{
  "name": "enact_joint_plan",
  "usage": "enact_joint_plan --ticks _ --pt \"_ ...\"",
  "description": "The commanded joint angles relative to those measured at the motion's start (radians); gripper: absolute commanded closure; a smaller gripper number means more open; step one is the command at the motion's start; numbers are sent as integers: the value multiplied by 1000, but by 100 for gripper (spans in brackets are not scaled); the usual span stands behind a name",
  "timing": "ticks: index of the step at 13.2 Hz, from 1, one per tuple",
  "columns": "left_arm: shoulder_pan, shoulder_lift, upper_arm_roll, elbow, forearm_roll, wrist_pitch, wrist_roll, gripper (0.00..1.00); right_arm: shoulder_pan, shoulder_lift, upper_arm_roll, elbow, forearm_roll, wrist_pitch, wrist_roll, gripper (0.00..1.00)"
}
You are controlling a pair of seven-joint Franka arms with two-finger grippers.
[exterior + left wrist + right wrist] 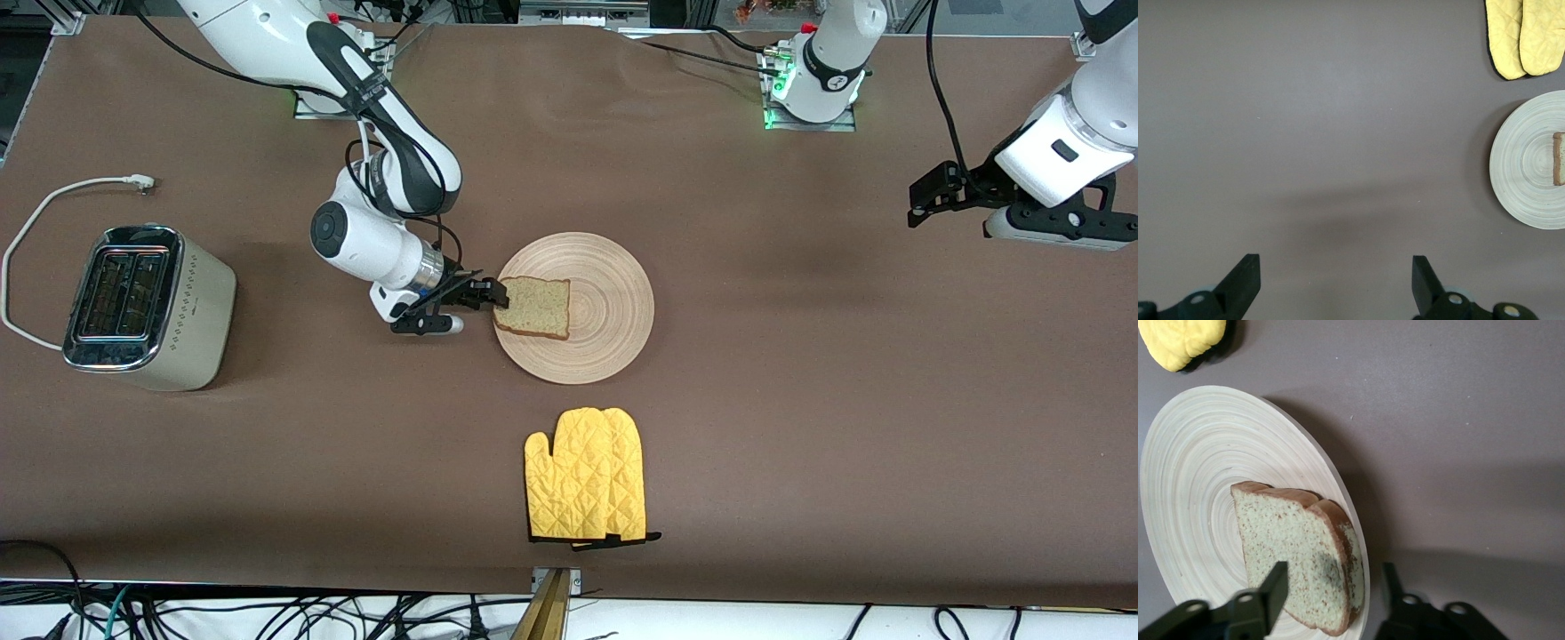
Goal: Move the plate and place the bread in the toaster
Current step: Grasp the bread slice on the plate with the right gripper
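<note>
The wooden plate [613,320] lies mid-table with the bread [533,307] on its half toward the right arm's end. My right gripper [489,298] is low at that edge of the plate and open. In the right wrist view [1335,587] one finger is over the bread [1285,533] and the other is outside the plate's rim [1198,467], neither pressing on the slice. The toaster [147,307] stands at the right arm's end, slots up and empty. My left gripper [920,200] waits open and empty, raised over the left arm's end [1335,277].
A yellow oven mitt [587,487] lies nearer the front camera than the plate. The toaster's white cord [53,200] loops on the table beside it. The left wrist view shows the plate [1525,160] and mitt [1525,33] far off.
</note>
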State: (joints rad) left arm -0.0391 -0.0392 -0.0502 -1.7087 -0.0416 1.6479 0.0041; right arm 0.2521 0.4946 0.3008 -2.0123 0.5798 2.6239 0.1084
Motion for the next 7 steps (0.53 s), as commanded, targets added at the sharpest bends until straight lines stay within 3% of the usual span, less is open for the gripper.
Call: enact_joint_plan --ticks 1,3,7 --pt "-1 -11 -5 -5 -12 3 -4 0 6 -10 6 -39 23 51 4 43" --pt "1 -7 -5 -3 -14 6 -7 0 12 1 6 -37 25 64 7 46" --pt "-1 -7 -7 -3 -18 3 -16 0 27 7 6 -36 25 76 25 64"
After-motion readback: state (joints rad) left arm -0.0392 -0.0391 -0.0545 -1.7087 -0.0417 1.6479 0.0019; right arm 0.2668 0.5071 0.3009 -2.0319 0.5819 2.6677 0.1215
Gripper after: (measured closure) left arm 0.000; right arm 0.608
